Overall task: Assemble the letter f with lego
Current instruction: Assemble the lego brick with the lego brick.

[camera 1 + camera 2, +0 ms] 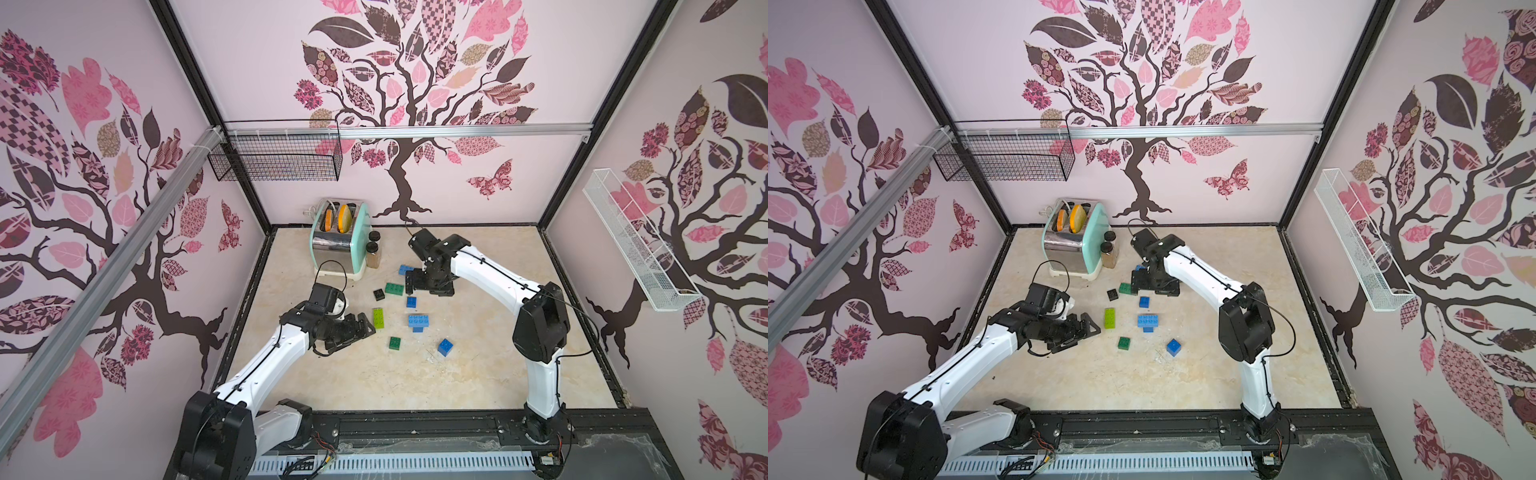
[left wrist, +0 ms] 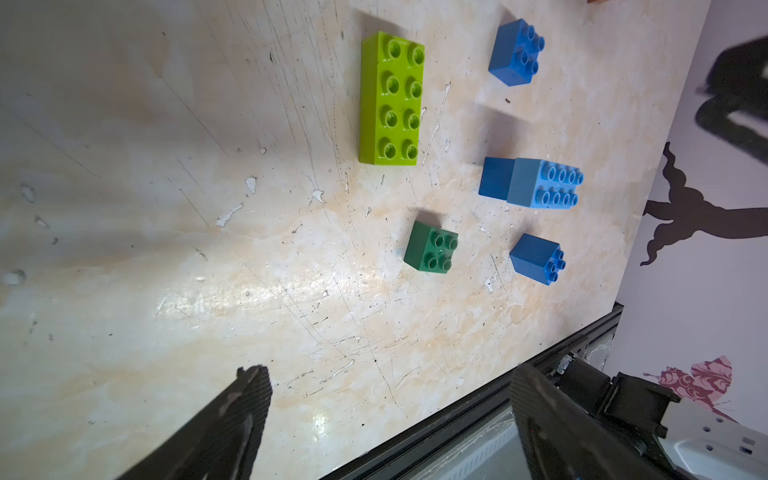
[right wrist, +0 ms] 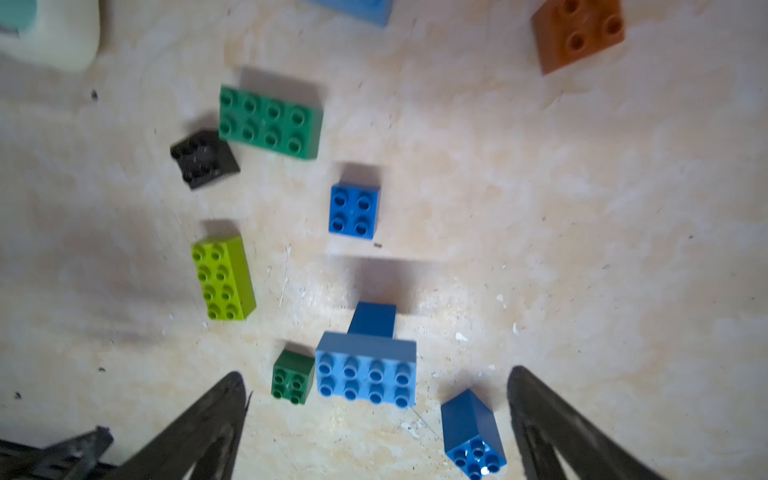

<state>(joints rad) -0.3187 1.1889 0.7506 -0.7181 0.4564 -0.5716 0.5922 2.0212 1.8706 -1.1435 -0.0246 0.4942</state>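
Note:
Lego bricks lie scattered on the marbled tabletop. A light blue oblong sits on top of a blue square brick. Around it lie a lime oblong, a dark green square, two blue squares, a dark green oblong and a black square. An orange-brown square shows only in the right wrist view. My left gripper is open and empty, just left of the lime oblong. My right gripper hangs open and empty beside the dark green oblong.
A mint-and-chrome toaster and two dark-capped jars stand at the back left of the table. Another blue brick lies right behind my right gripper. A black rail runs along the front edge.

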